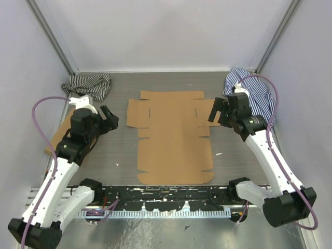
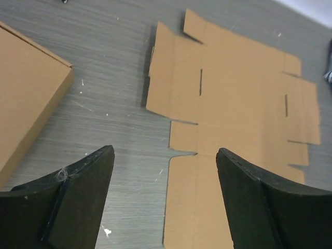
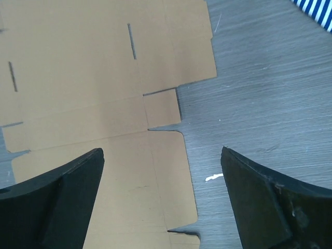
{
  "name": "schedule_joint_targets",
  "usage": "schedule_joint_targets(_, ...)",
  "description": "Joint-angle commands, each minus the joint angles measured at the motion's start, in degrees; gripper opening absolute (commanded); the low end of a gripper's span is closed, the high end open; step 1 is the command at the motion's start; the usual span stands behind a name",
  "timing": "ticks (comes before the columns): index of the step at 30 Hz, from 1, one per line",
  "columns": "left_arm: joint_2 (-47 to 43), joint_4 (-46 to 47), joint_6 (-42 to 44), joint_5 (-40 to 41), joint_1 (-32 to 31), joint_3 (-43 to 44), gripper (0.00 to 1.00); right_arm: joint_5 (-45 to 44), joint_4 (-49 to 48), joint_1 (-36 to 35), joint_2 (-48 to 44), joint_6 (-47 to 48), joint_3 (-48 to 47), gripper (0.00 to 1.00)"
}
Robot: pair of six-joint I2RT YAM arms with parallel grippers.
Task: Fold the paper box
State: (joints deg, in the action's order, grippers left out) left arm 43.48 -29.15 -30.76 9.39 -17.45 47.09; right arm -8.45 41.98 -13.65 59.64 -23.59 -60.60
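The paper box (image 1: 174, 137) is a flat brown cardboard die-cut sheet with flaps and slits, lying unfolded in the middle of the table. It also shows in the left wrist view (image 2: 238, 104) and the right wrist view (image 3: 93, 93). My left gripper (image 1: 110, 118) is open and empty, hovering just left of the sheet's left flap. My right gripper (image 1: 217, 111) is open and empty, hovering over the sheet's right flap edge. In the wrist views each pair of dark fingers (image 2: 83, 197) (image 3: 264, 202) stands wide apart with nothing between them.
A ready-made flat brown cardboard box (image 1: 58, 134) lies at the left under my left arm, also in the left wrist view (image 2: 26, 98). Striped cloths lie at the back left (image 1: 88, 84) and back right (image 1: 257, 93). A black rail (image 1: 166, 199) runs along the near edge.
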Motion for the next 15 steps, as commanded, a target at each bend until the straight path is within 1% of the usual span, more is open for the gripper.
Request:
schedule_joint_targets(1,5.03,-3.33,2.74,-2.61,-0.01,3.15,0.87,1.91,-2.3,0.14,5.16,0.89,-2.02,1.0)
schedule_joint_targets(4,8.23,-1.7,1.17,-4.7,-0.05,1.85,0.87,0.2,-2.51,0.12,7.56,-0.49,-2.65,1.0)
schedule_joint_targets(9,12.08,1.92,-1.24,-4.95,-0.04,-1.36,0.87,-2.99,-2.78,0.84,10.43,-2.32,-2.6,1.0)
schedule_joint_targets(12,14.41,3.96,-2.27,-3.85,-0.04,-2.43,0.85,-1.85,-3.49,3.8,12.67,-3.34,-1.7,1.0)
schedule_joint_targets(15,19.6,5.23,-2.36,-4.24,-0.06,-1.97,0.85,1.72,-6.38,8.03,15.57,-3.03,0.76,1.0)
